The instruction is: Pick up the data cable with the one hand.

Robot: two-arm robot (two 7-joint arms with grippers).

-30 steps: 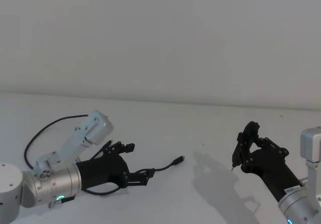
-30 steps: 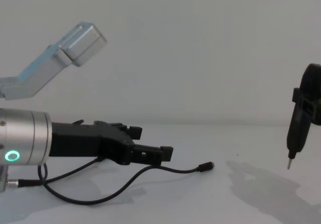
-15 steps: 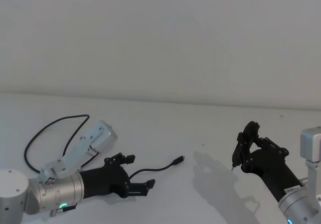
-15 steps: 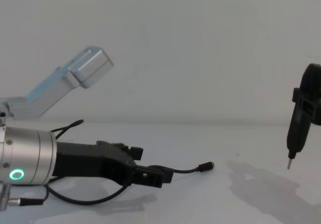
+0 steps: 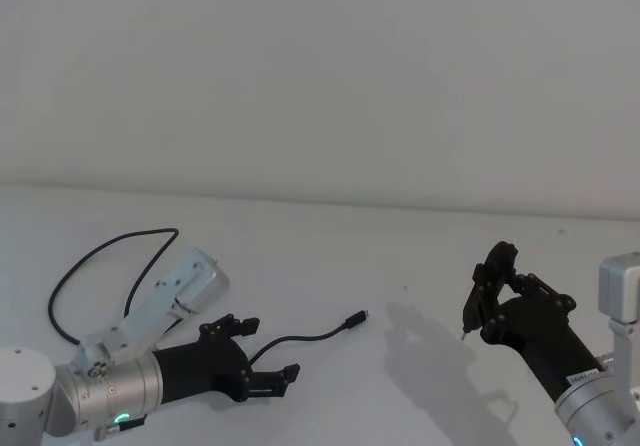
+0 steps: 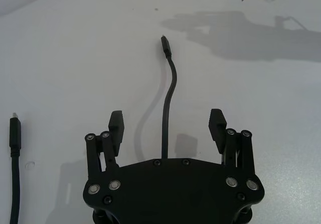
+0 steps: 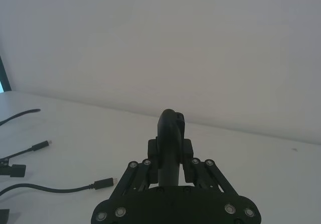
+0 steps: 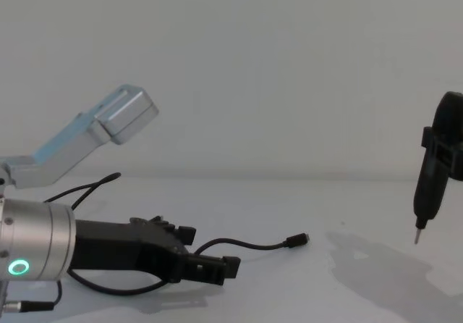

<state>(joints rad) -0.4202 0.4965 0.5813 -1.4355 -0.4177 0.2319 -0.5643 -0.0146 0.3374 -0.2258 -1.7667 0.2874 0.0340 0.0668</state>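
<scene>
Left gripper [image 5: 272,347] astride data cable [image 5: 315,337]

Thin black data cable [image 6: 165,128] (loosely curved, metal-tipped end) lying flat.

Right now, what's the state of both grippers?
Left gripper: open, fingers either side of the data cable, not gripping it.
Right gripper: shut on a black metal-tipped tool.

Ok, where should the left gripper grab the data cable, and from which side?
Probably the data cable's straight stretch, lying flat on the table between the left gripper's open fingers: come down from above, straddling it. The right gripper, shut on a black tool, hangs aside.
</scene>
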